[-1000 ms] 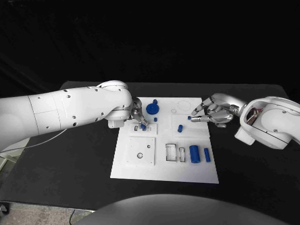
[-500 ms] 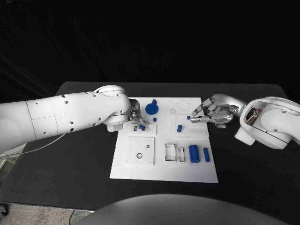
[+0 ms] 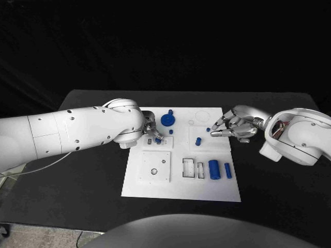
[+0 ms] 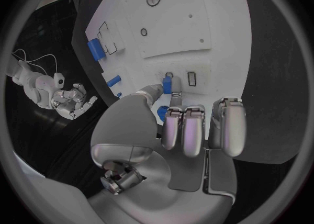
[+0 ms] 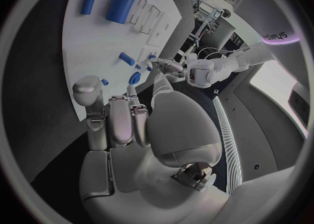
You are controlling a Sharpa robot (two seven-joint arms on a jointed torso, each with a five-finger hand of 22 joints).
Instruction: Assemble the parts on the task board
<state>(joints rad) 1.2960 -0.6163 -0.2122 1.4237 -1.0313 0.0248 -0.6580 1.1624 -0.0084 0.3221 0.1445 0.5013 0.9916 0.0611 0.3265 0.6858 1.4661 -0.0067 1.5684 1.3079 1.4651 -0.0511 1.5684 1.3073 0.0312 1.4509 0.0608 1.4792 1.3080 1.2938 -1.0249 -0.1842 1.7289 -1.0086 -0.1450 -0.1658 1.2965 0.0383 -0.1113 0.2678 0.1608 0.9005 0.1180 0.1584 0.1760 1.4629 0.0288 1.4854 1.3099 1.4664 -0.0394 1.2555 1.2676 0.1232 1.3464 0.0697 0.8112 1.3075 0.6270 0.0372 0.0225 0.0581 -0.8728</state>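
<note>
The white rectangular task board lies in the middle of the black table. The left hand is over the board's upper left part, and in the left wrist view its fingers pinch a small blue peg whose tip is right at a small dark-outlined slot, beside a second rectangular slot; whether the peg is already in the hole cannot be told. The right hand is at the board's upper right edge, fingers curled partly inward; a small blue piece shows at its fingertips, but whether it is held cannot be told. A round blue knob-like part stands near the board's far edge, just beside the left hand. A short blue peg lies between the two hands. Nearer the robot, a thick blue cylinder and a thinner blue cylinder lie side by side, next to two empty rectangular recesses. A raised white square plate with a small hole sits on the board's near left part.
</note>
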